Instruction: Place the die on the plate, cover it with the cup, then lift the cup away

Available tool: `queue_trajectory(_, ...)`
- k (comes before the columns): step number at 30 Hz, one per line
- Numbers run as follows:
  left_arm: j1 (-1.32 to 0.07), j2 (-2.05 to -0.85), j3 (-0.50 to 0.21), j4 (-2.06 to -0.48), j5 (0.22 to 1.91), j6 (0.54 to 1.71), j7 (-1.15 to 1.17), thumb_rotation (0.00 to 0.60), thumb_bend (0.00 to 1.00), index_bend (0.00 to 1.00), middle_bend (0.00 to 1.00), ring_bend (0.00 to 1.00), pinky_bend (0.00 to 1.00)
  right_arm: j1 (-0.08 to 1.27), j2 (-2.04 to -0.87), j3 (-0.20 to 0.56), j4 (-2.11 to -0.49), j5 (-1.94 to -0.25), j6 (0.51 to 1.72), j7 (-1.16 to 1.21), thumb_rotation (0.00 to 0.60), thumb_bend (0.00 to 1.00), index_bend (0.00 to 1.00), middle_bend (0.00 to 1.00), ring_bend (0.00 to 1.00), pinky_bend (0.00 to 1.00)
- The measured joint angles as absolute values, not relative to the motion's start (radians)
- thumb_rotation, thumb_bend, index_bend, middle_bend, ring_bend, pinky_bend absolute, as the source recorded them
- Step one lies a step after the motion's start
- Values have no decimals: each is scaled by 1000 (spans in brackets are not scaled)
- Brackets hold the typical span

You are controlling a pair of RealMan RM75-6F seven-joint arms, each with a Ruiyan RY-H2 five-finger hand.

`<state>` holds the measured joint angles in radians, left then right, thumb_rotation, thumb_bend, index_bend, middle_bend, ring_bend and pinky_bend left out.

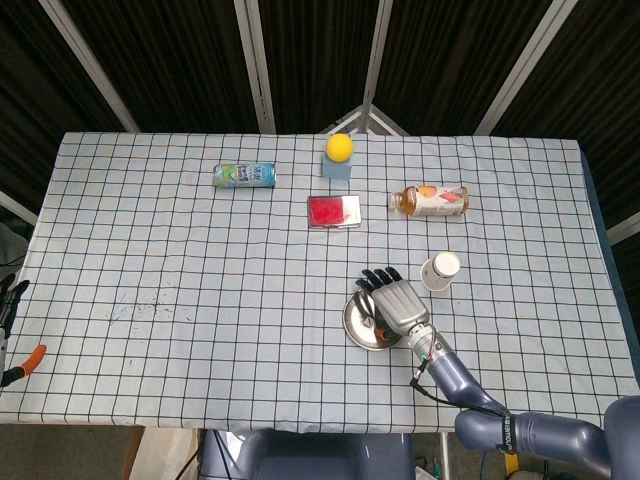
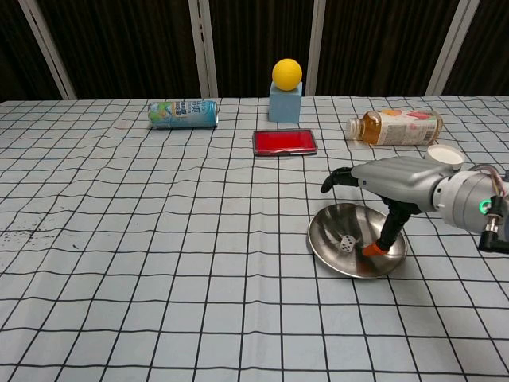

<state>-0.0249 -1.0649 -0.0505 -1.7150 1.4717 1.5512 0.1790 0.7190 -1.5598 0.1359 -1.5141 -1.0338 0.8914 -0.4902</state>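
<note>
1. The right hand (image 2: 395, 181) hangs over the plate (image 2: 334, 253) with its fingers (image 2: 337, 179) spread and stretched toward 9 o'clock in the chest view; it has hold of nothing, and its orange-tipped thumb (image 2: 374, 249) reaches down to the plate's inside.
2. The die (image 2: 347, 243) lies free in the bowl of the plate, just beside the thumb tip but apart from it. It is a small white cube with dark pips, so it has no long axis; which face is up cannot be told.
3. The cup (image 2: 444, 155) stands on the bench (image 2: 159, 239), mouth down, at about 2 o'clock from the plate and near the hand's wrist.
4. The chest view shows the die and the thumb under the palm; in the head view the right hand (image 1: 398, 303) covers that part of the plate (image 1: 355, 320), and the die is hidden.
5. The head view alone shows the cup (image 1: 440, 271) as a round base well apart from the plate.
6. The left hand (image 1: 10, 300) shows only as dark fingers and an orange-tipped thumb at the head view's left edge, off the bench; how it is set cannot be told.
7. Farther off, at 12 o'clock, lie a red tin (image 2: 284, 142), a tea bottle (image 2: 395, 126) on its side and a can (image 2: 182, 113) on its side.
</note>
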Motion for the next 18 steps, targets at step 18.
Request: queue_trajectory(18, -25, -1067, -48, -1720, 1466, 1547, 191, 600, 360, 21, 0, 0, 0, 688, -1531, 200, -1429, -1080, 995, -381, 600, 176, 184, 133, 95, 87)
